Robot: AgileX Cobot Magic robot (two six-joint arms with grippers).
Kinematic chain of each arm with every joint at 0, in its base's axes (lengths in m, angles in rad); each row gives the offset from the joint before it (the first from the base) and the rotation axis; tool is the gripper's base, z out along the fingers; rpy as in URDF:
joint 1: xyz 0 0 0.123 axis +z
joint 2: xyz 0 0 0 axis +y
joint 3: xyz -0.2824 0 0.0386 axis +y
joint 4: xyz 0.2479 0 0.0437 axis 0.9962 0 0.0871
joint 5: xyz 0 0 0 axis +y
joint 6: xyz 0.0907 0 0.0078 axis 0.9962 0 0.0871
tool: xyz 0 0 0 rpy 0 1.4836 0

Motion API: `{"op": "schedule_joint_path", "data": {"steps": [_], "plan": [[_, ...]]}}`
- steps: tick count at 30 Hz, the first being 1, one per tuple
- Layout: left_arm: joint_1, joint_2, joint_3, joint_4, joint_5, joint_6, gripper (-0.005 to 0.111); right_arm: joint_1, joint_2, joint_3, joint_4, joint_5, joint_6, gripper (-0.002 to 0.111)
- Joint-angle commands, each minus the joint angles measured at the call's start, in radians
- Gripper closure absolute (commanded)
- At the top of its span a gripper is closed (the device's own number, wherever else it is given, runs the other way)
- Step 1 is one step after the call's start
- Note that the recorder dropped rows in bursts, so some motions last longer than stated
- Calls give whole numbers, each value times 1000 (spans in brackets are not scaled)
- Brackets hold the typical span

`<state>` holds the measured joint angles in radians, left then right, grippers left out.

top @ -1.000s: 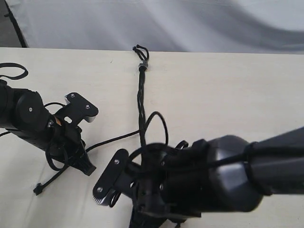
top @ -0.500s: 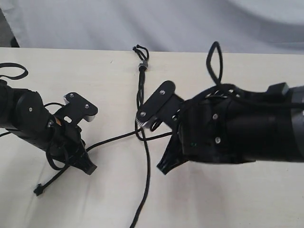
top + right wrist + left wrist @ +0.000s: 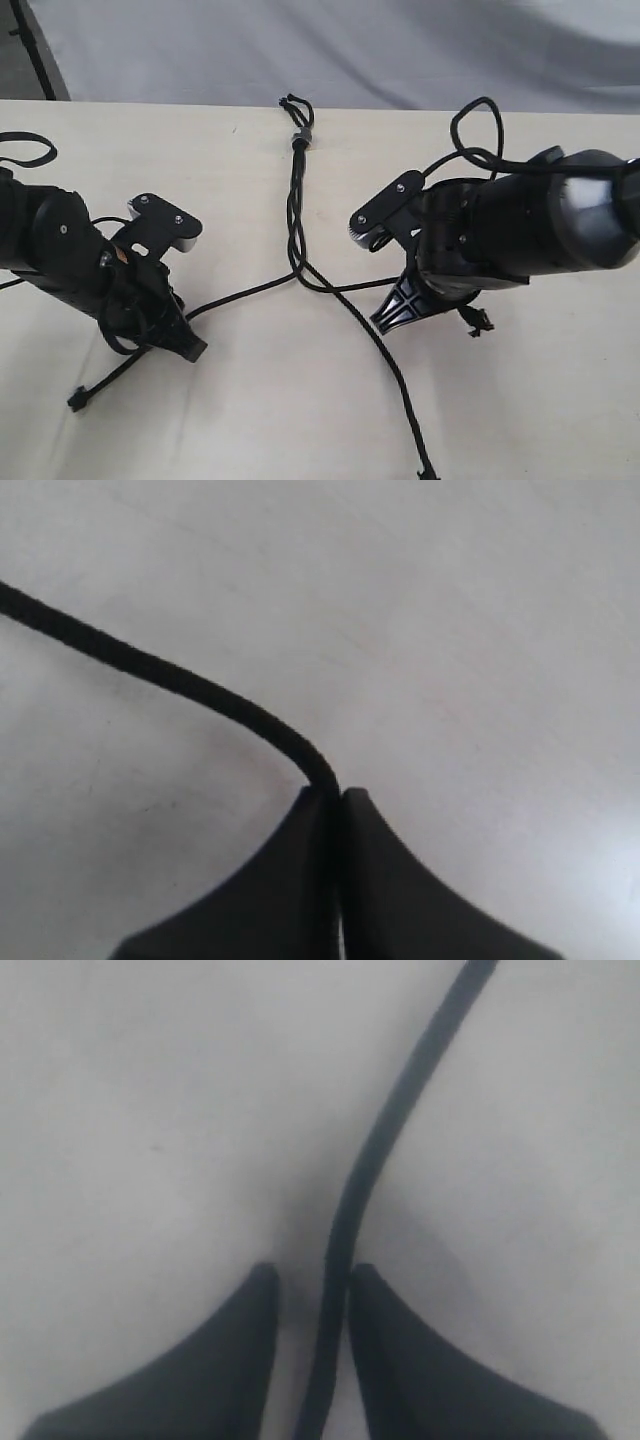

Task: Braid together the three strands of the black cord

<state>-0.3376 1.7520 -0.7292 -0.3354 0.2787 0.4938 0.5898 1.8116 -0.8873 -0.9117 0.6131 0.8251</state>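
The black cord hangs down from a grey-banded knot with short loops at the table's far edge. Its upper part is twisted together and splits near the middle. One strand runs left and passes between the fingers of my left gripper. Those fingers stand slightly apart with light showing beside the strand, whose tip lies beyond. A second strand runs right into my right gripper, which is shut on it. The third strand lies loose toward the near edge.
The cream table ends at a grey cloth backdrop. A glossy cable loop lies at the far left. Another cable loop rises above the right arm. The frayed tip of the right strand sticks out behind the right gripper.
My right gripper has swung from the near middle up and out to the right, carrying its strand. The third strand now lies toward the near right. The left arm has stayed put.
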Motion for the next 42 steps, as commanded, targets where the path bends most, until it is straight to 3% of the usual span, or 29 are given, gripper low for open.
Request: {"op": "schedule_joint_path", "data": {"steps": [1,4,6,9,13,19,24,31,37,42], "plan": [[3,5,6,-43,11,-10,57,-7,10,5,-49,13,90,77],[3,5,2,-43,11,-10,46,-9,8,-1,-64,33,113,54],[3,2,-11,-58,25,-12,42,-9,4,-10,-66,70,116,46],[1,-24,-45,-131,153,-1,42,-9,3,-34,-91,159,117,42],[-41,-92,-60,-298,263,146,41,-30,-5,-42,-216,274,239,42],[-235,-137,-86,-419,199,163,41,-152,-27,-42,-261,212,322,42],[-385,-22,-227,-411,194,65,41,-303,-44,-42,-197,100,309,42],[-504,210,-510,-188,318,-232,41,-435,-44,-42,-22,-101,119,42],[-574,353,-701,137,470,-602,41,-437,-44,-42,-14,-149,117,42],[-610,403,-766,208,524,-676,41,-437,-44,-42,-4,-178,117,42]]}}
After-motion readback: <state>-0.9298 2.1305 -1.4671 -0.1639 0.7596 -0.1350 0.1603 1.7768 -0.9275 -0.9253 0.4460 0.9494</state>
